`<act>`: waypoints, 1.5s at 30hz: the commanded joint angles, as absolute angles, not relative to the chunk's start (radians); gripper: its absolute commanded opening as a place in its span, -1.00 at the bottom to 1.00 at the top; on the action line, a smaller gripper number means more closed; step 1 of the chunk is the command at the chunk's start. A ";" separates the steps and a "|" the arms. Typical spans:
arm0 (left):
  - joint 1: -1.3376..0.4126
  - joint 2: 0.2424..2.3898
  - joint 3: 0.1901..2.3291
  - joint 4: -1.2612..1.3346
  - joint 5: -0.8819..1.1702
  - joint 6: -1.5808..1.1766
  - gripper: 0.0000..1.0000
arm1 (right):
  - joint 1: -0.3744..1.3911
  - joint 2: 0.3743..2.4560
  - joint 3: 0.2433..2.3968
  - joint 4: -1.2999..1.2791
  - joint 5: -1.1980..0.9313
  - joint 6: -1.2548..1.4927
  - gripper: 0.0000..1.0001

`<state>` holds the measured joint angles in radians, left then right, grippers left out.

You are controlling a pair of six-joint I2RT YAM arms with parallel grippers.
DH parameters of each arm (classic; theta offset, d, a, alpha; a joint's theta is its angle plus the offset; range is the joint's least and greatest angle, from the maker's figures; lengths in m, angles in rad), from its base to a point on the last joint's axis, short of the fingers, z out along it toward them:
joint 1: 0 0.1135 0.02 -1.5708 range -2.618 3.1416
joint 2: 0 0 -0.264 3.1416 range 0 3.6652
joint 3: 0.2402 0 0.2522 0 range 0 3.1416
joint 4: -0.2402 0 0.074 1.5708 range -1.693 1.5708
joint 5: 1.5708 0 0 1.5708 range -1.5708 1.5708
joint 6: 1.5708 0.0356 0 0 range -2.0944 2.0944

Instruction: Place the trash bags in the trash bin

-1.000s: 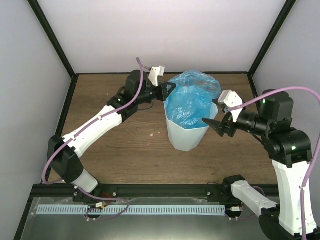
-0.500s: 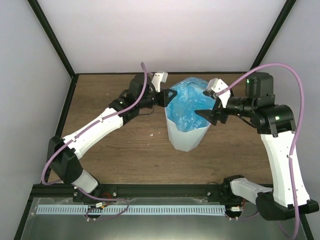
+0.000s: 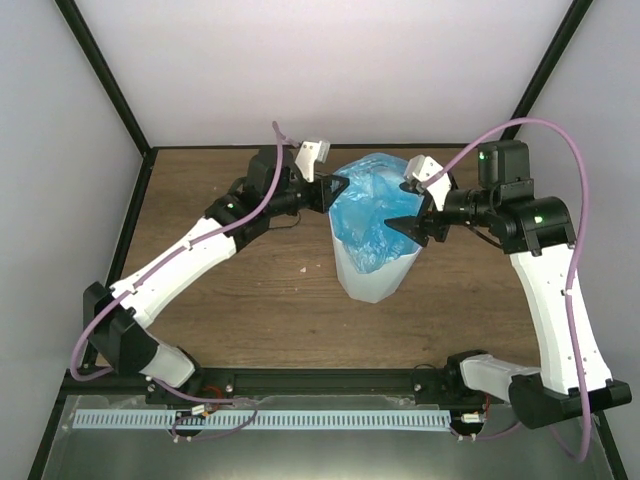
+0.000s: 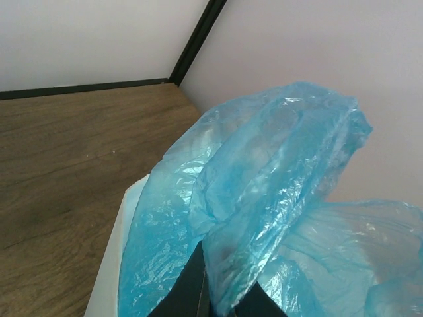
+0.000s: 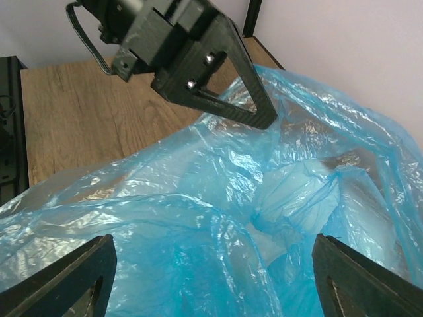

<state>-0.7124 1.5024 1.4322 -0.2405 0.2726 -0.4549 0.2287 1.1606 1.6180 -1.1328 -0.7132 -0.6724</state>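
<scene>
Left tool (image 3: pixel 337 190) is clenched on a fold of the blue trash bag (image 3: pixel 375 215), center of frame. Right tool (image 3: pixel 412 212) hangs spread wide over the bag's right side, gripping nothing. Bag's puffed up out of the white trash bin (image 3: pixel 372 278), which is upright mid-frame on the wooden surface (image 3: pixel 230 290).

Inside of the trash bin (image 3: pixel 370 275) under trash bag (image 3: pixel 375 205) folds; left end effector (image 4: pixel 218 297) tips half beneath film.
</scene>
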 commanded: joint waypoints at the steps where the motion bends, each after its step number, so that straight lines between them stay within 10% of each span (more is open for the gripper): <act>1: -0.714 1.462 1.463 -0.275 0.279 -0.426 -0.92 | 0.235 1.184 1.619 -1.129 -0.711 -0.696 0.64; 11: -0.714 1.436 1.460 -0.302 0.286 -0.419 -0.92 | 0.234 1.264 1.668 -1.162 -0.737 -0.738 0.20; 22: -0.708 1.445 1.523 -0.452 0.191 -0.366 -0.92 | 0.234 1.193 1.631 -1.214 -0.683 -0.782 -0.97; 28: -0.704 1.398 1.595 -0.569 0.044 -0.251 0.50 | 0.234 1.078 1.542 -1.203 -0.669 -0.790 -0.99; 45: -0.966 1.262 1.374 -0.583 0.267 0.154 0.61 | 0.235 0.930 1.466 -1.127 -0.602 -0.713 -0.99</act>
